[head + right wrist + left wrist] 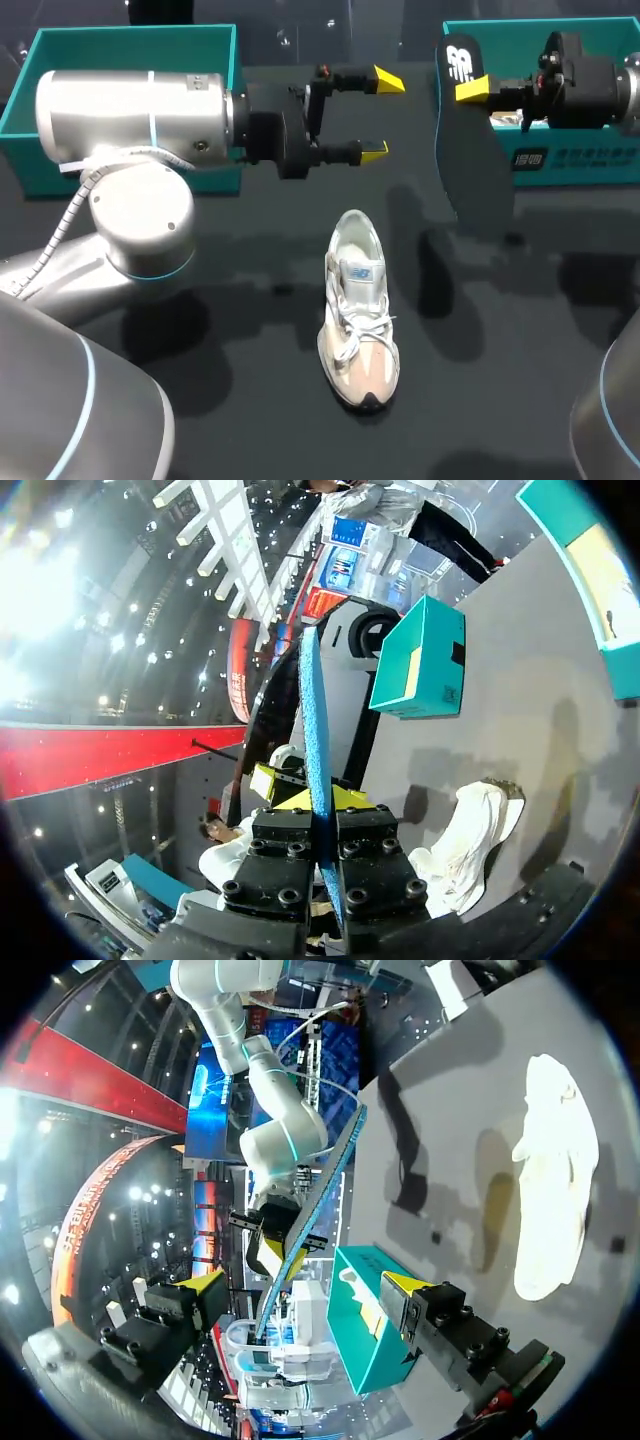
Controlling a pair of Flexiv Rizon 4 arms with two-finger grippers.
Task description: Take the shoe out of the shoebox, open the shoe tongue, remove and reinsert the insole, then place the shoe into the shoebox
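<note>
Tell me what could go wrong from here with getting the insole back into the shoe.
The right gripper pinches the insole at one end only, so the hanging rest may swing or slip on the way down. The shoe sits unheld on the table, and the left gripper is open and away from it, so a push from the insole could slide or tip it.

Shoe (358, 310) — cream and beige, insole (470, 160) — dark grey, shoebox (540, 25) teal
</note>
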